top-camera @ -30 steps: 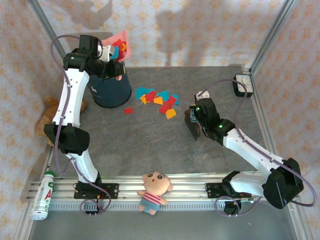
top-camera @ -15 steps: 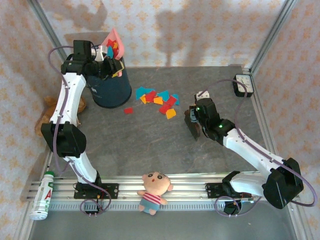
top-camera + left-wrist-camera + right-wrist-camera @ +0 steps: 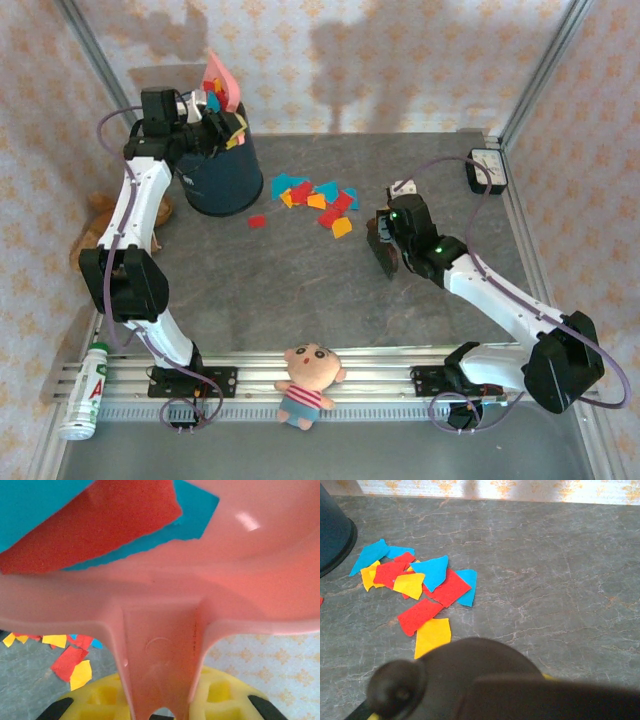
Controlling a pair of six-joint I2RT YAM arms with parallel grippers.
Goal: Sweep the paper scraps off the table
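My left gripper is shut on the handle of a pink dustpan, which it holds tipped steeply above a dark blue bin at the back left. In the left wrist view the dustpan's handle runs between my yellow fingers, and red and blue paper scraps lie in the pan. More paper scraps lie in a loose pile on the table right of the bin, with one red scrap apart. My right gripper is shut on a dark brush, right of the pile.
A plush doll lies on the front rail. A bottle lies at the front left, and a brown plush toy sits off the left edge. A small clock stands at the back right.
The left arm has turned its gripper and tipped the dustpan steeper over the bin. The right arm and the pile on the table have not moved.
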